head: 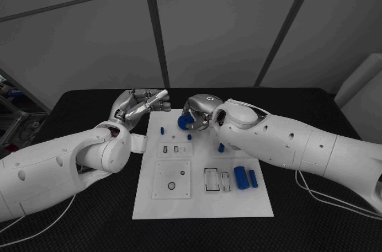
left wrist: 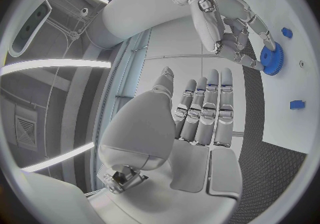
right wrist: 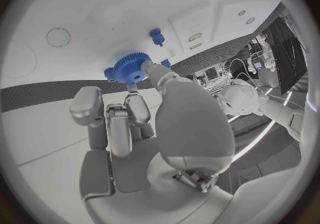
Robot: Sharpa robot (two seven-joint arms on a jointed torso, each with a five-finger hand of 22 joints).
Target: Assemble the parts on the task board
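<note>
1. At the far end of the task board point(head: 203, 205), a blue gear point(head: 185, 123) is held by the right hand point(head: 203, 110), its fingers closed on the toothed rim just above the white surface.
2. In the right wrist view the gear point(right wrist: 128, 67) is seen pinched at its edge by the fingertips point(right wrist: 148, 68), with its central hole left uncovered and a small blue peg point(right wrist: 157, 35) standing close beyond it.
3. The gear is judged to be light, rigid plastic; its teeth should give the fingers some purchase, but the thin disc could tilt or twist if it is squeezed unevenly.
4. A hold across opposite points of the rim is judged best, so that the hole stays free for seating.
5. The left hand point(head: 142, 105) is raised beside the board's far left corner, fingers straight, close together and holding nothing, as the left wrist view point(left wrist: 200, 112) confirms.
6. Two blue bars point(head: 245, 177) lie near the board's right edge, well apart from the gear.
</note>
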